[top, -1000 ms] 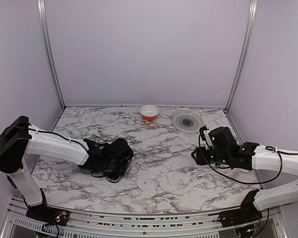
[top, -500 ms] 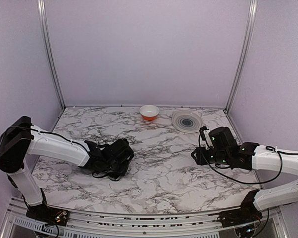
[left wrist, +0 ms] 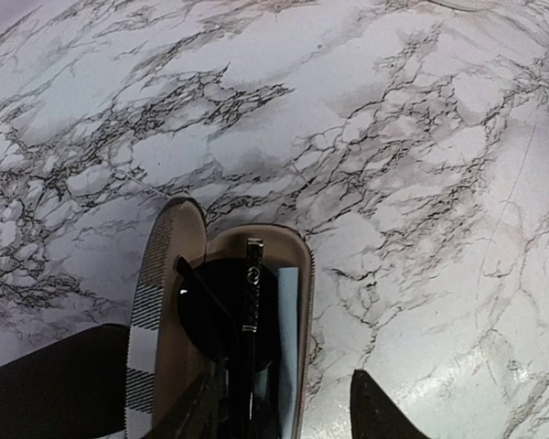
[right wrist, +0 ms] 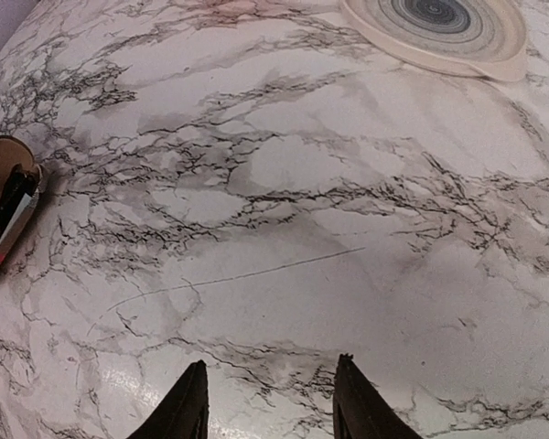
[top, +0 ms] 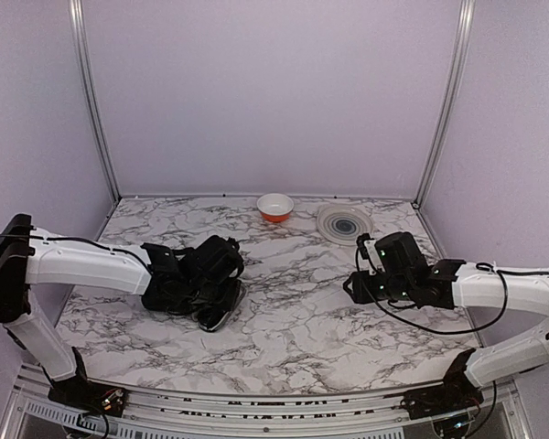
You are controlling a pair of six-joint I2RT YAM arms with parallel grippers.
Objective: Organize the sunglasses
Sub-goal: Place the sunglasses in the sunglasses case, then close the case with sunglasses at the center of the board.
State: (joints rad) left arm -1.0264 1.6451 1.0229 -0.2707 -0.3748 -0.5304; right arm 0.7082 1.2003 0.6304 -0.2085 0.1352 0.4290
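Observation:
The sunglasses (left wrist: 242,311), with dark round lenses and thin black arms, lie folded inside the open brown plaid case (left wrist: 160,302), next to a pale blue cloth. My left gripper (left wrist: 284,416) is open just above the case's near end. One fingertip is over the case's inside and the other (left wrist: 375,412) is over the table beside the case. In the top view the case (top: 221,306) sticks out from under the left gripper (top: 215,293). My right gripper (right wrist: 270,402) is open and empty over bare marble, also seen at the right in the top view (top: 352,285).
An orange-and-white bowl (top: 275,207) and a grey ringed plate (top: 344,223) stand at the back of the marble table. The plate also shows in the right wrist view (right wrist: 439,23). A dark black shape (left wrist: 46,393) lies left of the case. The case's end shows in the right wrist view (right wrist: 5,206).
My left gripper has drawn back and up from the case, which now shows beyond it. My right gripper has shifted a little to the left.

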